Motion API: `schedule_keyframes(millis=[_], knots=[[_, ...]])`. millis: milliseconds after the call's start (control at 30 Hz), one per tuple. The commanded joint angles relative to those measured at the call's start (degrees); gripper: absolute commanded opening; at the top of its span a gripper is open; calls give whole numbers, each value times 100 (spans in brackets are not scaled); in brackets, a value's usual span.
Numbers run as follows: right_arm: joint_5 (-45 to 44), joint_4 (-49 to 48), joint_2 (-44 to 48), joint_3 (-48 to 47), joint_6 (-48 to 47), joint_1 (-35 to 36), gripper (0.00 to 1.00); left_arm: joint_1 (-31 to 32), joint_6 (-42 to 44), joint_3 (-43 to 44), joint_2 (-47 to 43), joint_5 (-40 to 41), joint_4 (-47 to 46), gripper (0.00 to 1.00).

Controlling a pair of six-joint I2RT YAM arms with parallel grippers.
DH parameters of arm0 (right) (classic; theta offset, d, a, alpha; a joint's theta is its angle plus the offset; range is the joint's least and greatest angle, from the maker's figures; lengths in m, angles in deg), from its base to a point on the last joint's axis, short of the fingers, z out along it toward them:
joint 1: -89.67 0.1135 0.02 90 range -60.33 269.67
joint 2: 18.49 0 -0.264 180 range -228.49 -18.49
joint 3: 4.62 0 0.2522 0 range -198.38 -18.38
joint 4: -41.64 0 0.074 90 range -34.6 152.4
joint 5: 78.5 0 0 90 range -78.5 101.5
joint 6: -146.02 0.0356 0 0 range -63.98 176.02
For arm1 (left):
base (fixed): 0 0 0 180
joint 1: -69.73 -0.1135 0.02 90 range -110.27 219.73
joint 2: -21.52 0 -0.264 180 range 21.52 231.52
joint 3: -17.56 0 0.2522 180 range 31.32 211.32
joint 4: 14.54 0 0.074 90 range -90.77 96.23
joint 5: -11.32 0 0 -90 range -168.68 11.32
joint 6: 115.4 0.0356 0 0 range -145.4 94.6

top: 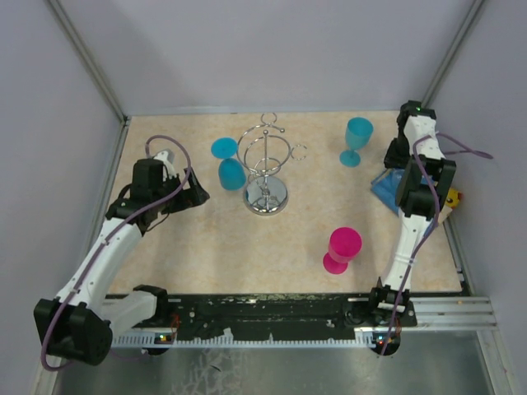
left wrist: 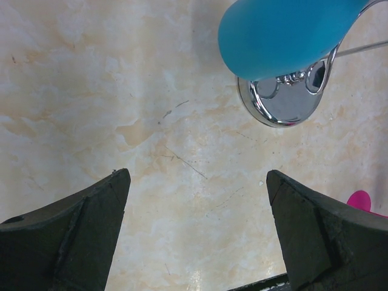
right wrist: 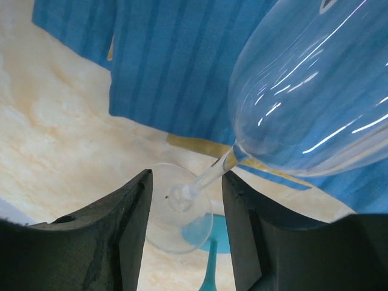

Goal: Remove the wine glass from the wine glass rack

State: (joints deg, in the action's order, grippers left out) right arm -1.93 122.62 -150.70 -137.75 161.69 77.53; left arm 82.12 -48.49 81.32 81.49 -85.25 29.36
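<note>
The chrome wine glass rack [top: 265, 169] stands mid-table on its round mirror base [left wrist: 282, 103]. A blue wine glass [top: 230, 169] hangs upside down from its left arm; its bowl [left wrist: 285, 36] shows at the top of the left wrist view. My left gripper [top: 198, 191] is open and empty [left wrist: 197, 182], just left of that glass and apart from it. My right gripper [top: 390, 169] is open at the far right. A clear wine glass [right wrist: 303, 103] lies tilted over a blue cloth, its stem [right wrist: 209, 176] running between the fingers [right wrist: 187, 176].
A second blue glass [top: 356, 140] stands upright at the back right. A pink glass [top: 342, 249] stands at the front right. The striped blue cloth [top: 387, 188] and a small yellow item [top: 454, 197] lie by the right wall. Walls close in the table on three sides.
</note>
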Motion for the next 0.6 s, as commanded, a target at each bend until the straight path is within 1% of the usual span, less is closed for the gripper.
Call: schedule_keyframes(millis=[0, 33, 133, 300, 567], knots=[[-286, 224, -91, -109, 155, -50, 50, -43, 82, 46, 70, 28, -83, 99], [-278, 195, -94, -66, 161, -44, 49, -45, 82, 45, 90, 21, -78, 99], [-305, 81, -88, 49, 139, -51, 40, -43, 80, 31, 103, 36, -85, 100], [-446, -13, -126, 81, 66, -39, 34, -47, 89, 37, 127, 20, -86, 99], [-594, -29, -308, -44, -20, -43, 28, -41, 94, 54, 141, -25, -70, 99]])
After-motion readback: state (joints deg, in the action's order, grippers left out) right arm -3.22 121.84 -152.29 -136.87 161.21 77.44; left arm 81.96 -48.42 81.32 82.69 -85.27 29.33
